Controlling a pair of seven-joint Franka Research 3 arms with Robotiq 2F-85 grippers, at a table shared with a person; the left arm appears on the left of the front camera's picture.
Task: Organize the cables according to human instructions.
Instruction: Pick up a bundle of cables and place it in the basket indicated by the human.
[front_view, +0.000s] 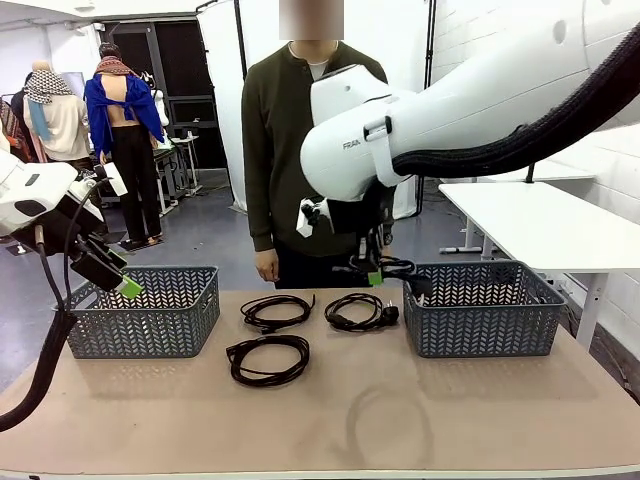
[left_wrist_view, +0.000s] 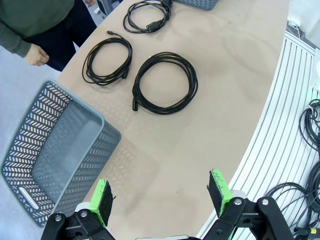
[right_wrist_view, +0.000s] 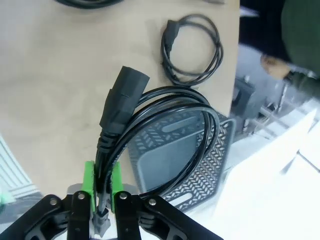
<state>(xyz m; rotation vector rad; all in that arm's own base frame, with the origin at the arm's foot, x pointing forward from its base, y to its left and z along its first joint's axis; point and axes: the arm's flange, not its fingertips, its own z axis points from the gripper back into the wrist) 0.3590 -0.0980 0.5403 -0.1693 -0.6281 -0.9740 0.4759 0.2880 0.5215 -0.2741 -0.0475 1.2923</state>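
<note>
Three cables (front_view: 268, 379) lie on table (front_view: 420, 420); right fingers (right_wrist_view: 89, 180) clamp fourth cable (right_wrist_view: 122, 100).

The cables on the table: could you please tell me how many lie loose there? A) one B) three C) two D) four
B: one cable, a second and a third lie on the table, while the fourth hangs clamped in the right jaws.

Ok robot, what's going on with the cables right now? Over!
Right hand shut on one cable, hanging at the right basket rim. Left hand open, empty. Three cables lie on the table. Nothing in the way.
</note>
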